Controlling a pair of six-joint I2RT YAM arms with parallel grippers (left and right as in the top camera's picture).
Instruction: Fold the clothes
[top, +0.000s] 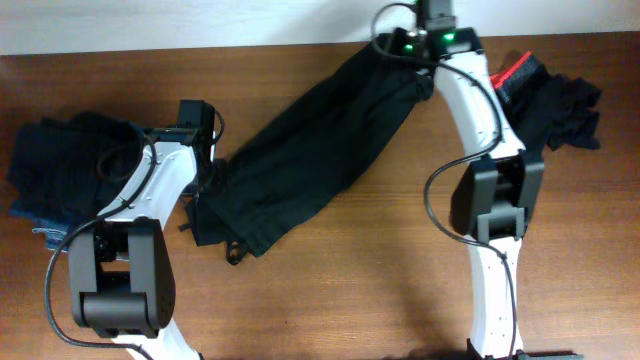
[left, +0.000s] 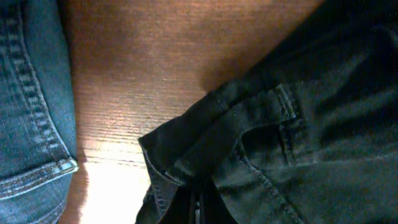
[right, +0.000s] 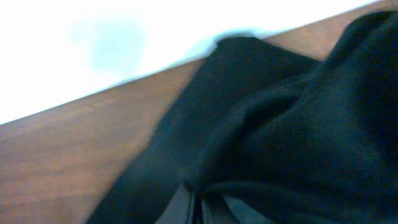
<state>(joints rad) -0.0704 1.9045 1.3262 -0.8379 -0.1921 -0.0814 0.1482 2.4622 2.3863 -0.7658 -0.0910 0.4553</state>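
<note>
One black garment (top: 320, 150) spans the frame's centre between two others, left heap (top: 60, 165) and right heap (top: 560, 105). The left hand (left: 196, 211) pinches its lower-left end tight, and the right hand (right: 196, 208) its upper-right end.

I am seeing no writing, label, brand or number anywhere that can be read. The black trousers (top: 320, 150) are showing only plain cloth and seams, and the jeans (left: 31, 106) are showing only rows of stitching.
</note>
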